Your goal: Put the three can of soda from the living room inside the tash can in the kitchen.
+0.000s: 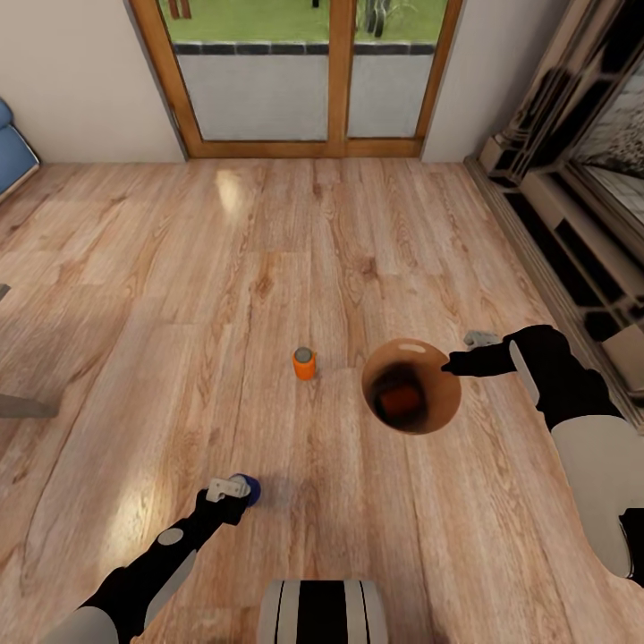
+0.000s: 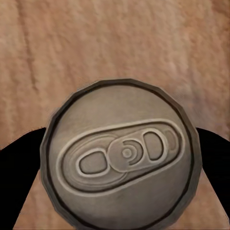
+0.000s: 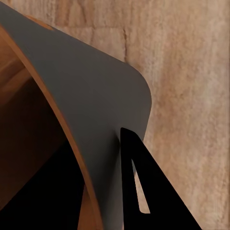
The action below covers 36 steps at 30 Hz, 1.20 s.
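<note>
No readable text, label or brand; silvery can top (image 2: 122,155) bare, pull-tab embossing only

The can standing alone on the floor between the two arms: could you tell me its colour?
Orange with a silvery top, clearest in the head view.

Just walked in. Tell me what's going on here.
The robot is collecting soda cans off the living-room floor. Its right gripper holds the brown bin by the rim, with an orange can already inside. Its left gripper is at the blue can. Another orange can stands on the floor between them.
</note>
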Available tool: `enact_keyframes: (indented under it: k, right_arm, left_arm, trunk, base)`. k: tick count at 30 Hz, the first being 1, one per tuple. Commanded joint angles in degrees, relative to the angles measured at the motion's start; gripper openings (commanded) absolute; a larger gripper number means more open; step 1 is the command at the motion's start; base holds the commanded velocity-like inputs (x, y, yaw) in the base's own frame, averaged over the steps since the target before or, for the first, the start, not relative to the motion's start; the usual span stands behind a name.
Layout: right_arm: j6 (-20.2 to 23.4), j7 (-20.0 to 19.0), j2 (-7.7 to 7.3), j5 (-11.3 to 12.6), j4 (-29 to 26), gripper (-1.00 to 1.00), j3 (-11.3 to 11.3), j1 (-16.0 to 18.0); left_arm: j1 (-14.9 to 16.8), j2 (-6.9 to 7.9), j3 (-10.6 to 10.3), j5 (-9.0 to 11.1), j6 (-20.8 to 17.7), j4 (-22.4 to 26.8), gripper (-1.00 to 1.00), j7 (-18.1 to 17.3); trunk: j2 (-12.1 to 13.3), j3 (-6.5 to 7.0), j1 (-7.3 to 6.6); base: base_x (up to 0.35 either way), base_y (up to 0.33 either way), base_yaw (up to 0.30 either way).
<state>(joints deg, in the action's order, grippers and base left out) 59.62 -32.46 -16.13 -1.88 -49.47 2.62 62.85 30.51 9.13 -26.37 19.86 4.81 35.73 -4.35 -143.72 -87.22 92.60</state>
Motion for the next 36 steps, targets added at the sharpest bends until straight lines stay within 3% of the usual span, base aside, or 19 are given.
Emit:
enact_keyframes:
  k: [1, 8, 31, 36]
  right_arm:
    - [0.38, -0.24, 0.05, 1.57, -0.01, -1.00, 0.00, 0.01]
    - [0.38, -0.24, 0.05, 1.53, -0.04, -1.00, 0.02, -0.01]
    - [0.38, -0.24, 0.21, 1.54, 0.04, -1.00, 0.27, -0.11]
    - [0.38, -0.24, 0.28, 1.42, 0.43, -1.00, 0.36, -0.33]
  left_arm:
    - [-0.01, 0.01, 0.02, -0.08, -0.02, -0.12, -1.00, 0.09]
    - [-0.01, -0.02, 0.03, -0.07, -0.06, -0.21, -1.00, 0.12]
    - [-0.01, -0.52, 0.01, -0.26, -0.40, -0.31, -1.00, 0.01]
    - [-0.01, -0.36, 0.01, -0.02, -0.71, 0.04, -1.00, -2.76]
  trunk:
    - [0.00, 0.00, 0.00]
    - [0.00, -0.01, 0.00]
    - [0.31, 5.08, -0.59]
    - [0.37, 6.19, -0.72]
  base:
    - [0.000, 0.000, 0.000]
    - [0.000, 0.000, 0.000]
    - [0.000, 0.000, 0.000]
    - [0.000, 0.000, 0.000]
